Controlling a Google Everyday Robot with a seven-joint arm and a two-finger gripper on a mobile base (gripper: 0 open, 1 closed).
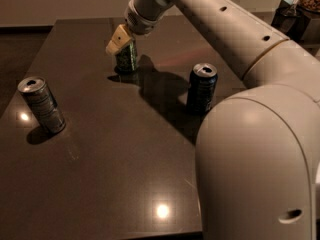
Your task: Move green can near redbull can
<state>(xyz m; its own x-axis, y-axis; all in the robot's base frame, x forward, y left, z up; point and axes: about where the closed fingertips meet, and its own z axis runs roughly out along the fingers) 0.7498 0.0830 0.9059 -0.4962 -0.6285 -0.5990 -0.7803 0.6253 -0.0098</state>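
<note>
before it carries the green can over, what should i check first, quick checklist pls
1. Gripper at the green can: ok, it sits at the can's top.
2. Firm hold on the green can: cannot tell.
3. Green can upright: ok.
4. Redbull can standing on the table: ok.
5. Straight path between the two cans free: ok, the dark blue can stands off to the other side.
6. Green can near redbull can: not ok, they stand far apart.

End effector (119,43) at green can (127,60); redbull can (42,105) left
</note>
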